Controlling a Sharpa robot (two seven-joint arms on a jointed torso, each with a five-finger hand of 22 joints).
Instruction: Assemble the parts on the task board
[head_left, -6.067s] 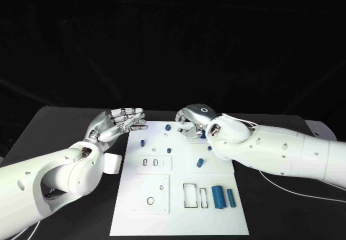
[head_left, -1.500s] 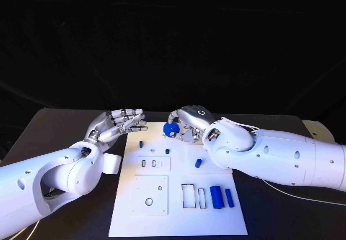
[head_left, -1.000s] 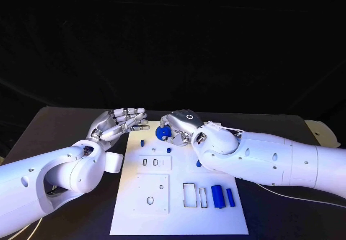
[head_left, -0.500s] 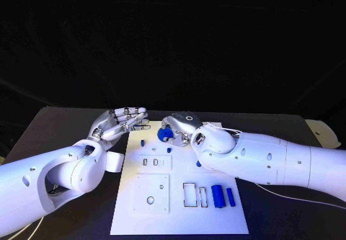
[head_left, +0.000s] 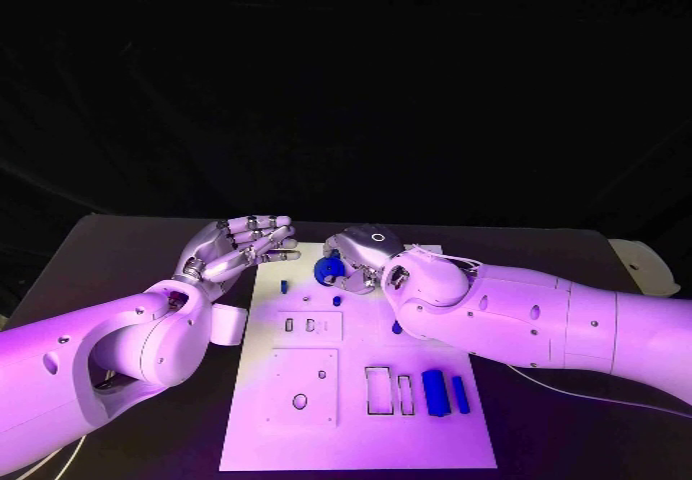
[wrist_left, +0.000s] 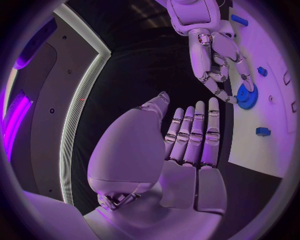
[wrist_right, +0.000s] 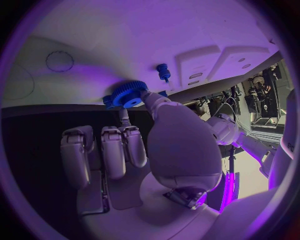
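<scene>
While a white rectangular task board (head_left: 361, 420) lies in the middle of the black table (head_left: 116, 260), a small blue toothed gear wheel (head_left: 327, 268) is held above the board's far end by the right silver hand (head_left: 361, 252). The gear is pinched at its edge between the thumb and a fingertip, as is seen in the right wrist view, where the gear (wrist_right: 129, 94) sits at the tip of the thumb with its flat toothed face turned toward the camera. In the head view the gear is held roughly flat, its flat face turned up; its axle direction cannot be told more exactly. The remaining fingers of the right hand are curled loosely beside it.

The left silver hand (head_left: 238, 248) is held just beside the board's far left corner, palm turned sideways, with nothing in it; its fingers (wrist_left: 194, 135) are stretched out side by side, close together, pointing toward the right hand, from which they are slightly apart.

On the board, a small blue peg (head_left: 284, 286) stands near the left edge, and another short blue piece (head_left: 397, 327) lies by the right arm. Nearer the robot, a thick blue cylinder (head_left: 434, 392) and a thinner blue bar (head_left: 460, 394) lie side by side, long axes running from the near edge to the far edge, just right of two rectangular slots (head_left: 378, 390).
</scene>
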